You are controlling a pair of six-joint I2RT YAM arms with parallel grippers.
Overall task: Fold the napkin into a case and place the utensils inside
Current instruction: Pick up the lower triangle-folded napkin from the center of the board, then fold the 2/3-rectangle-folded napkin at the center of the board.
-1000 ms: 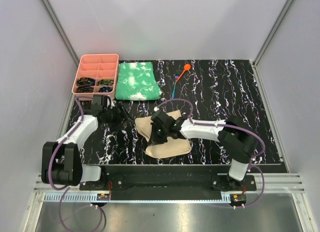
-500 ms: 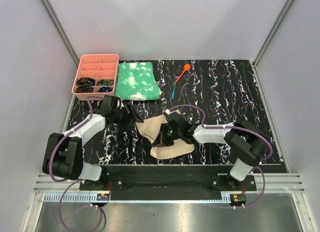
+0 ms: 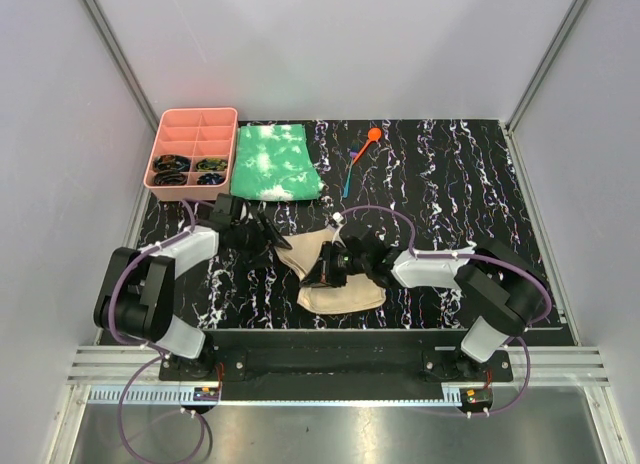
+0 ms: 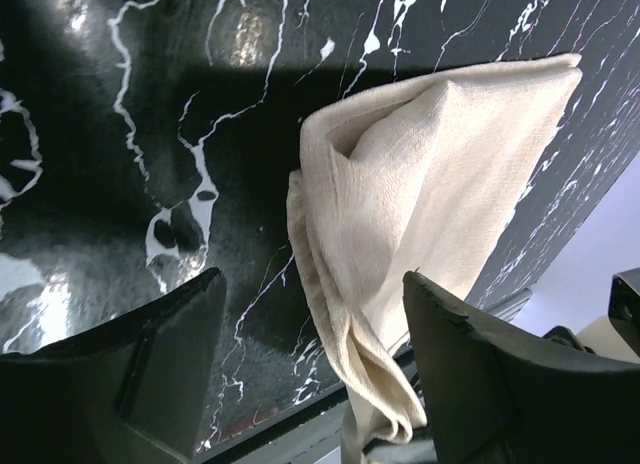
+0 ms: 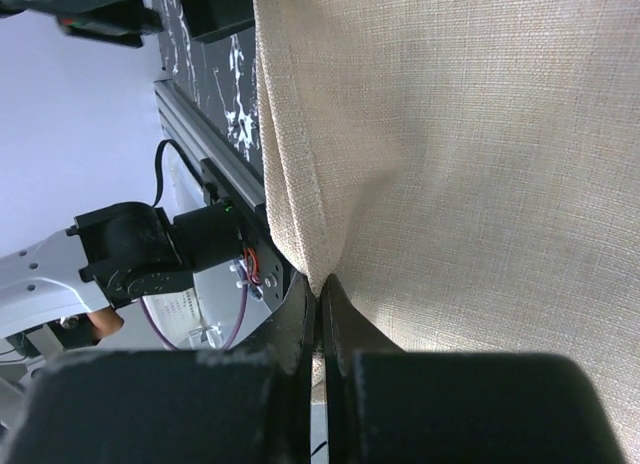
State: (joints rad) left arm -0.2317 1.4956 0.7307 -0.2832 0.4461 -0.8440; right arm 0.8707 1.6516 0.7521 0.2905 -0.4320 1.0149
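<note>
Near-centre of the bench, top view: napkin (image 3: 345, 296) sits bunched just in from the near edge, partly lifted. Right fingers (image 3: 320, 275) are on its middle, and left fingers (image 3: 268, 238) are just beside its left corner. Utensils (image 3: 351, 167) lie well apart toward the far edge: orange spoon (image 3: 373, 135) and blue utensil (image 3: 348, 179), beside the green cloth (image 3: 273, 162).

Left wrist: left fingers spread wide, holding nothing. Napkin (image 4: 430, 164) hangs as a doubled flap with its lowest tip between the two fingers. Can't tell if it touches either.

Right wrist: right fingers clamped shut on a pinched ridge of napkin (image 5: 450, 134), cloth draping off both sides.

My read: mid-fold, case not formed, utensils untouched. To do this step well:
- Left should close on both layers of that hanging edge, not just the tip.
- Right should hold its pinch until left has a grip, otherwise the flap probably collapses.
- Lay the fold down flat, edges aligned, one side left open as the pocket.
- Don't drag the cloth toward the near edge.
</note>
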